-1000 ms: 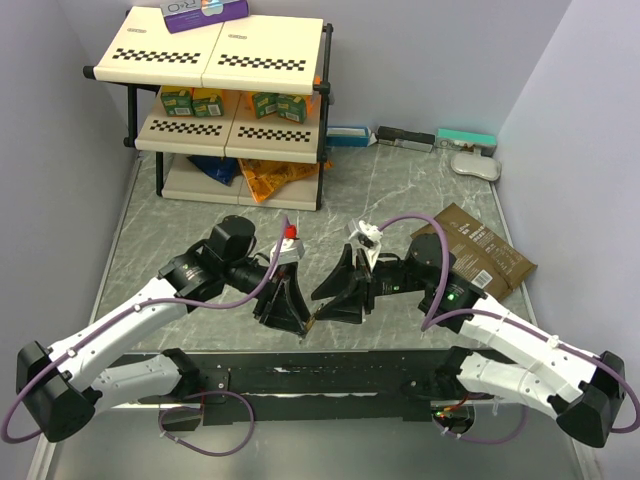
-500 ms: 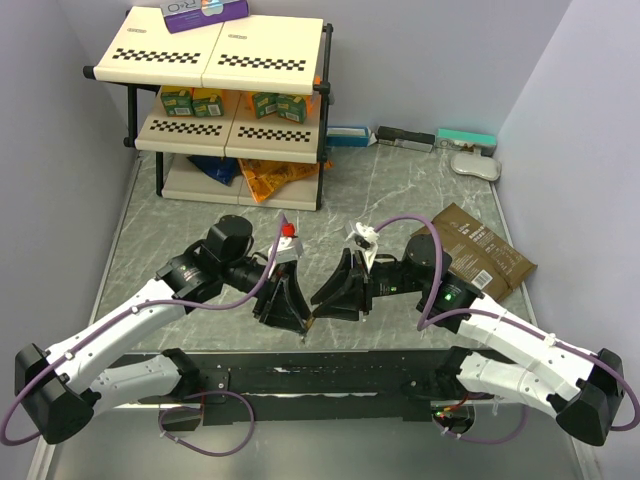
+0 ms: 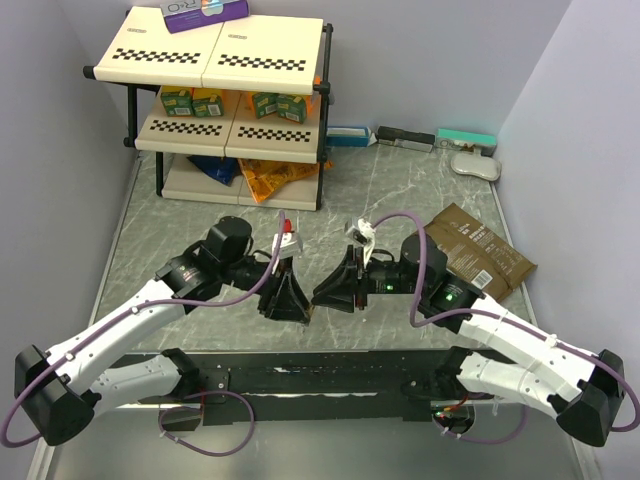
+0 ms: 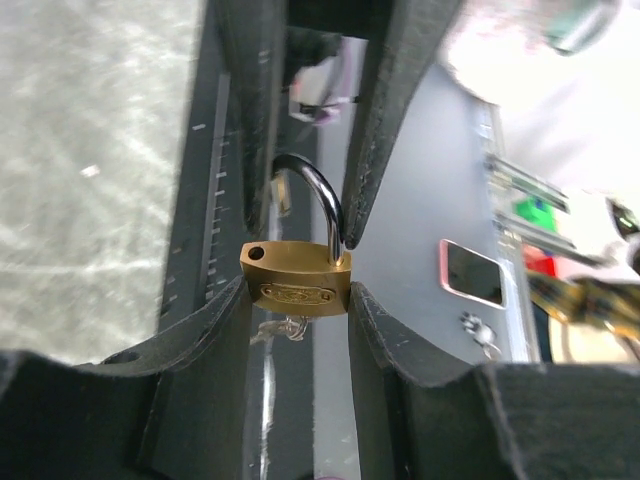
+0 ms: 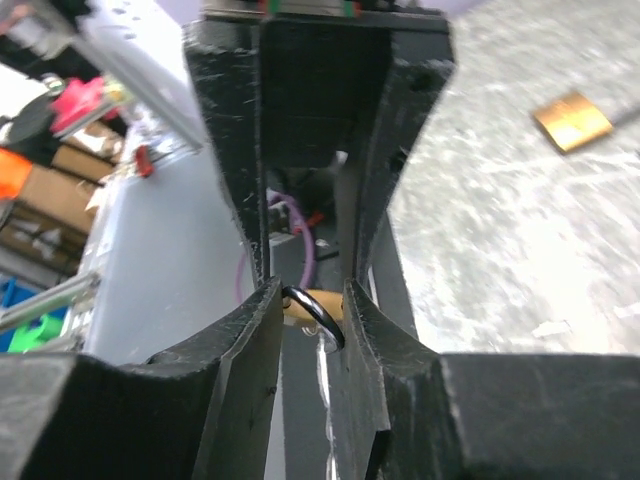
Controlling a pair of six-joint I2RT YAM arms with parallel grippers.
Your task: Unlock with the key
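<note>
Two arms meet tip to tip in the top view. The left gripper point(image 3: 296, 310) and right gripper point(image 3: 325, 298) come together well above the grey counter point(image 3: 400, 190), just behind the black rail point(image 3: 330, 375) at its near edge. What they hold is hidden between the fingers there. Bare counter lies open behind them as far as the shelf rack point(image 3: 225, 100), with a brown packet point(image 3: 480, 250) near the right arm.

Only the left wrist view shows the brass padlock point(image 4: 296, 285) plainly, with the left jaws narrow and clamped on its body from both sides. One leg of the shackle point(image 4: 318, 195) sits in the body. The other leg is out, leaving its hole bare. A small metal piece that looks like the key point(image 4: 283, 326) hangs just under the body, blurred.

From the right wrist, the right jaws are pinched on the dark shackle loop, brass behind it. Only here a second brass padlock point(image 5: 572, 120) shows, lying well apart on the counter.
</note>
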